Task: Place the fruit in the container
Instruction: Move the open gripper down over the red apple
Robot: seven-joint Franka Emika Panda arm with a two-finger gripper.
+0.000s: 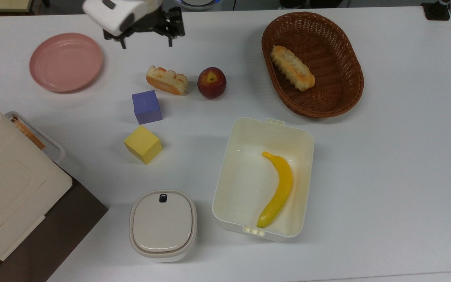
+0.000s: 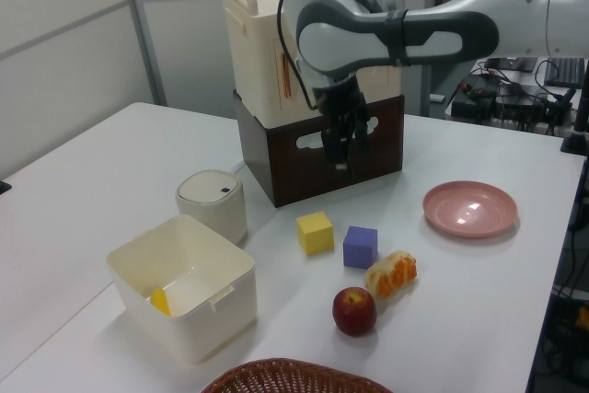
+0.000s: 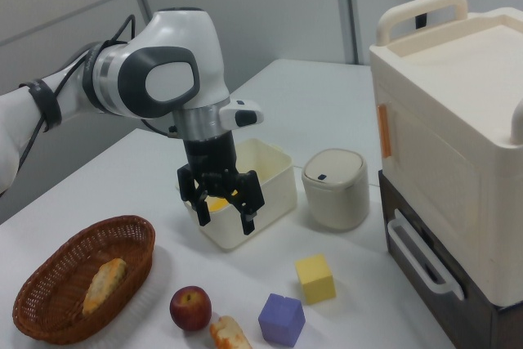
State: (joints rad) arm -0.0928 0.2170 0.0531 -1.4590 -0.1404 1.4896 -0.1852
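Jaws: apart, empty, raised over the counter [image 1: 386, 176]
Fruit [image 1: 211, 82]: on the counter, well below the jaws in the top view, just right of the bread slice [image 1: 166, 80]
Container [image 1: 233, 156]: below the fruit, holding a banana [image 1: 277, 189]
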